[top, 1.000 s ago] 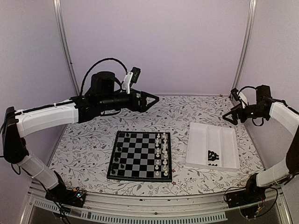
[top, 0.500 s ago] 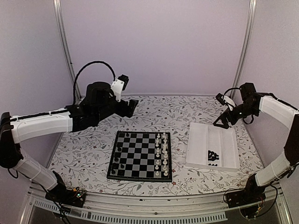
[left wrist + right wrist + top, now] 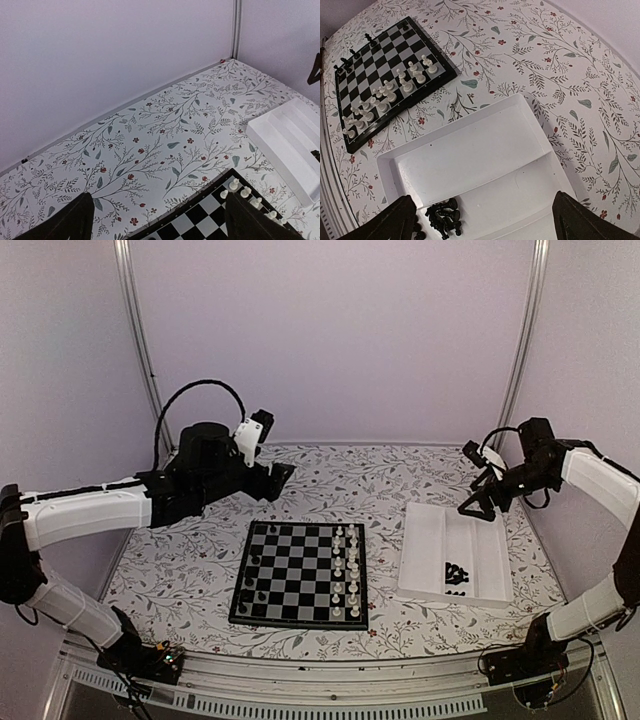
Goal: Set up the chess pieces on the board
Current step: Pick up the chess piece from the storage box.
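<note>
The board (image 3: 300, 572) lies on the table's middle, seen too in the left wrist view (image 3: 200, 222) and the right wrist view (image 3: 375, 56). A few black chess pieces (image 3: 250, 585) stand along its left edge (image 3: 351, 52). More black chess pieces (image 3: 456, 572) lie heaped in the white tray (image 3: 442, 220). My left gripper (image 3: 280, 478) hangs open above the cloth behind the board's far left corner, nothing between its fingers (image 3: 160, 225). Over the tray's far end my right gripper (image 3: 478, 502) is open and empty (image 3: 485, 225).
White pieces (image 3: 345, 570) fill the board's two right columns (image 3: 385, 95). The white tray (image 3: 440, 540) with ridged compartments sits right of the board (image 3: 480, 145) (image 3: 285, 140). Floral cloth covers the table; walls and metal posts close in the back and sides.
The left gripper has drawn back to the left and dropped lower, its jaws narrowing slightly. The right gripper has swung left and down toward the tray's far end.
</note>
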`<state>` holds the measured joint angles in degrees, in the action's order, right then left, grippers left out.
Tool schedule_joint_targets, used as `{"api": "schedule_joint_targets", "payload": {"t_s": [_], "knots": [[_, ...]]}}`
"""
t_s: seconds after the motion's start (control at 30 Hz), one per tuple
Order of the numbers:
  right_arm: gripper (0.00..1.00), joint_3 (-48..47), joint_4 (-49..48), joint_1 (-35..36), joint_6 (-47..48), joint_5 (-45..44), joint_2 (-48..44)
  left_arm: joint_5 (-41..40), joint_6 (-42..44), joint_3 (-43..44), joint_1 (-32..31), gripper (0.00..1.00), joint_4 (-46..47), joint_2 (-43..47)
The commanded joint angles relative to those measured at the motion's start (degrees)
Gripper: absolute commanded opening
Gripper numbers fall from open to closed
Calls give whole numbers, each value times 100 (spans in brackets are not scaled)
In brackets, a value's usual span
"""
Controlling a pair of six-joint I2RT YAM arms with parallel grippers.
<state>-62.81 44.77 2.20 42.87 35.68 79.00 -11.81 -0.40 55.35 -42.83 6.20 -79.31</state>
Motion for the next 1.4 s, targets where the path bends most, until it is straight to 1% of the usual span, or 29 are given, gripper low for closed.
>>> {"api": "schedule_joint_targets", "payload": {"t_s": [0.0, 0.07, 0.2, 0.3, 0.37, 0.47, 0.5, 0.57, 0.6, 0.7, 0.73, 0.8, 0.9, 0.93, 1.0, 1.07, 1.2, 1.37], "knots": [[99, -144, 197, 16, -184, 551, -160, 157, 58, 96, 47, 92, -27, 30], [99, -194, 450, 30, 114, 589, 12, 161, 60, 82, 47, 92, -14, 52], [99, -2, 508, 40, 255, 235, 161, 218, 58, 88, 47, 92, -30, 52], [99, 193, 332, 194, 372, -220, -166, 255, 58, 135, 36, 91, -101, 19], [99, 158, 211, 257, 364, -370, -540, 272, 62, 168, 38, 91, -141, -1], [99, 335, -580, 256, -1, -986, -1056, 277, 58, 186, 38, 91, -183, 1], [99, 473, -865, 258, -297, -1263, -1312, 254, 62, 186, 36, 91, -188, 7], [99, 661, -1300, 256, -574, -1646, -1531, 171, 59, 186, 38, 91, -202, 24], [99, 762, -1447, 261, -676, -1673, -1570, 106, 59, 186, 38, 91, -213, 35], [99, 970, -1359, 264, -426, -1058, -1495, -18, 58, 180, 38, 91, -241, 75], [97, 1006, -1206, 264, -233, -825, -1430, -21, 58, 174, 38, 91, -235, 93], [81, 1014, -766, 259, 427, -383, -1318, 23, 58, 154, 38, 91, -218, 129], [65, 944, -147, 284, 1267, -198, -1014, 143, 58, 158, 38, 91, -222, 126], [58, 938, 37, 327, 1472, -211, -918, 180, 58, 174, 38, 91, -236, 112], [49, 1019, 222, 504, 1908, -449, -633, 268, 58, 218, 37, 91, -293, 64], [45, 1244, 132, 761, 2108, -912, -480, 340, 58, 259, 30, 91, -347, 27], [43, 1810, -355, 1251, 2308, -1677, -321, 393, 60, 292, 29, 91, -406, -22], [39, 1895, -619, 1547, 2373, -2164, 120, 426, 62, 332, 20, 91, -463, -101]]}}
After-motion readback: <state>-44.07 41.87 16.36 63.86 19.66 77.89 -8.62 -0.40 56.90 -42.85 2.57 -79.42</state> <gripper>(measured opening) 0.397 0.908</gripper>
